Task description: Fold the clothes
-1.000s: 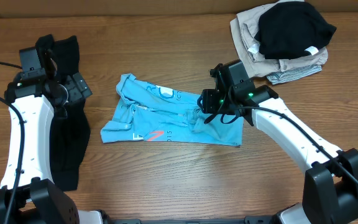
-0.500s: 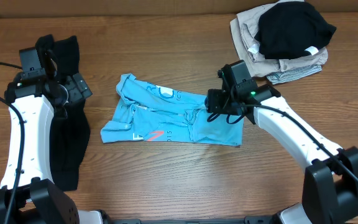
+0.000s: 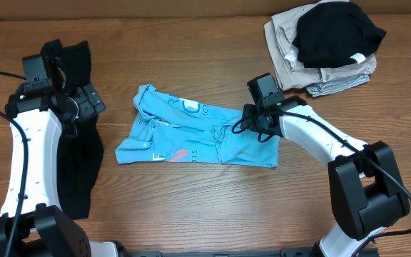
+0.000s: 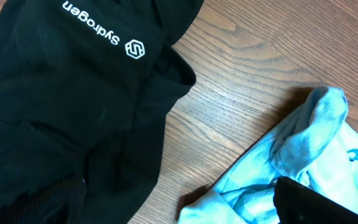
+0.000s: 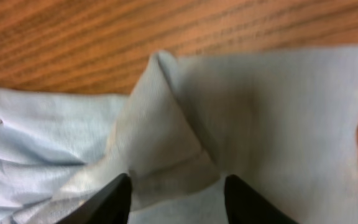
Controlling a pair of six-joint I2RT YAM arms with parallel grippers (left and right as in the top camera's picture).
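Observation:
The light blue T-shirt [image 3: 184, 135] lies crumpled at the middle of the table, lettering up. My right gripper [image 3: 252, 125] is low over its right end. In the right wrist view its fingers [image 5: 179, 199] are open and straddle a raised fold of the shirt [image 5: 260, 112]. A long black garment [image 3: 80, 164] with a small white logo lies along the left side. My left gripper [image 3: 84, 103] hovers above it, open and empty. In the left wrist view the fingers [image 4: 179, 205] span the black garment [image 4: 73, 93] and the shirt's left end [image 4: 303, 149].
A pile of clothes [image 3: 327, 43], beige and grey with a black piece on top, sits at the back right corner. Bare wooden table [image 3: 191, 207] lies in front of the shirt. A cable runs along my left arm.
My right gripper has shifted a little to the right and come down onto the shirt's right end, and its arm has swung round. The left arm has not moved.

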